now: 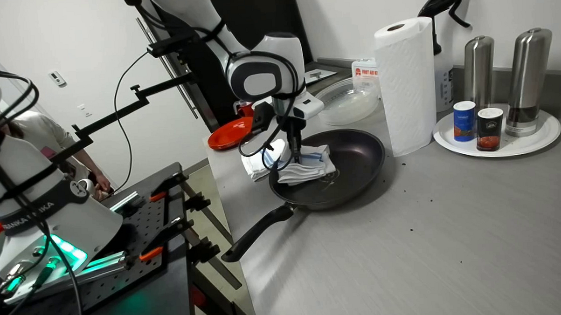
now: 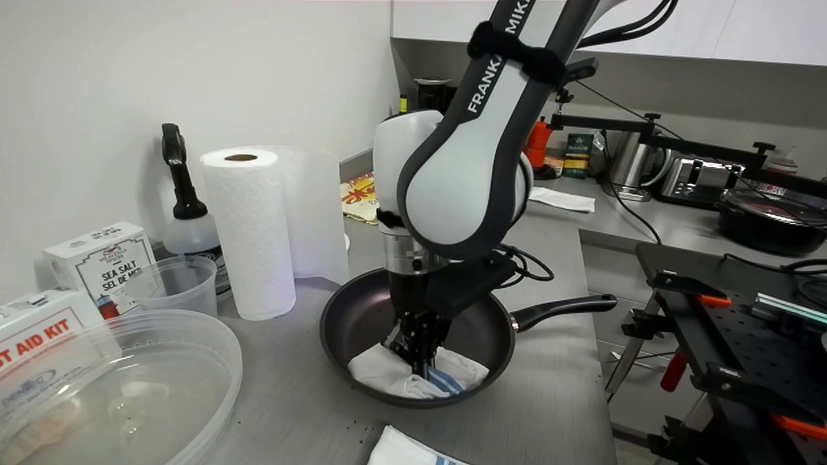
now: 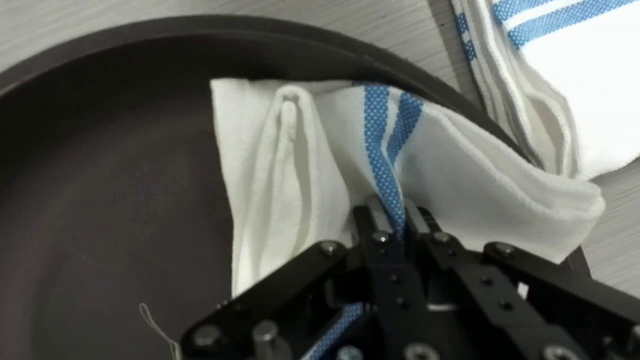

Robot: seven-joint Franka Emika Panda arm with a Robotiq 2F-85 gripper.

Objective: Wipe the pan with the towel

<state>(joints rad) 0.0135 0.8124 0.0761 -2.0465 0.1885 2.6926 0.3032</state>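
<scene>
Pan (image 1: 351,173) holds the towel (image 3: 325,175): wiping seems in hand

The fingers (image 3: 372,260) are closed on the towel, with a blue stripe pinched between them. In the wrist view, the towel lies in the right part of the pan, which rests on the surface (image 1: 382,266). I judge the wiping unfinished: the towel is still gripped in the pan, with the bare base at left. The next move calls for light pressure downward and a slow sweep to that side.
</scene>
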